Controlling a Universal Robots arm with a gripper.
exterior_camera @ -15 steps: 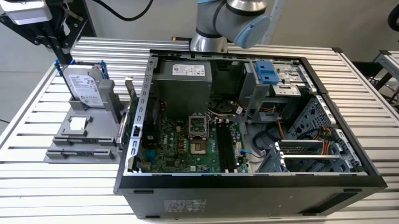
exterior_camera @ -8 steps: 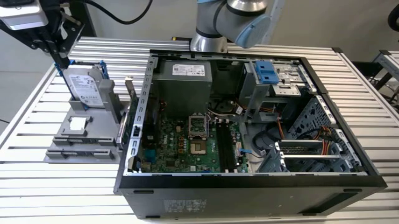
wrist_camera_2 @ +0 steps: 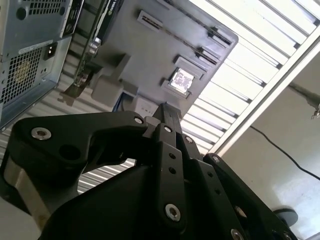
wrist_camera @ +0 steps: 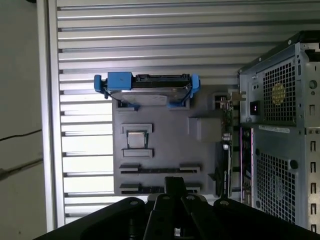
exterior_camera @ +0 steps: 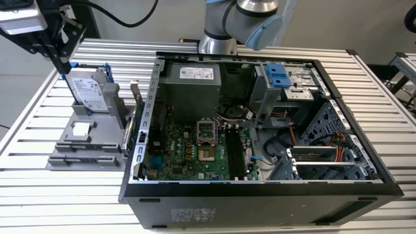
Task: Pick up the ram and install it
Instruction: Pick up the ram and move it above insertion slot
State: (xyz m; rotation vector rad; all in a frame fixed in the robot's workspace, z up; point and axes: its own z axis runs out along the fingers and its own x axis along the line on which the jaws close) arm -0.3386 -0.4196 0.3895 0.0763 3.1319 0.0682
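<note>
My black gripper (exterior_camera: 64, 66) hangs at the exterior view's far left, just above the grey parts holder (exterior_camera: 78, 163) that stands beside the open computer case (exterior_camera: 260, 190). Its fingers (wrist_camera_2: 166, 112) are closed together into one narrow tip (wrist_camera: 175, 184), and I see nothing between them. That tip points at the holder (wrist_camera: 165, 145) close to its two long narrow slots (wrist_camera: 160, 170). The ram is in those slots. Inside the case lies the green motherboard (exterior_camera: 188, 151) with its black memory slots (exterior_camera: 237, 151).
A hard drive (exterior_camera: 87, 90) in a light-blue bracket (wrist_camera: 120, 80) stands at the holder's far end. A square chip (wrist_camera: 136, 139) sits mid-holder, and an expansion card (exterior_camera: 133, 114) stands between holder and case. All rests on a slatted metal table (exterior_camera: 208, 48).
</note>
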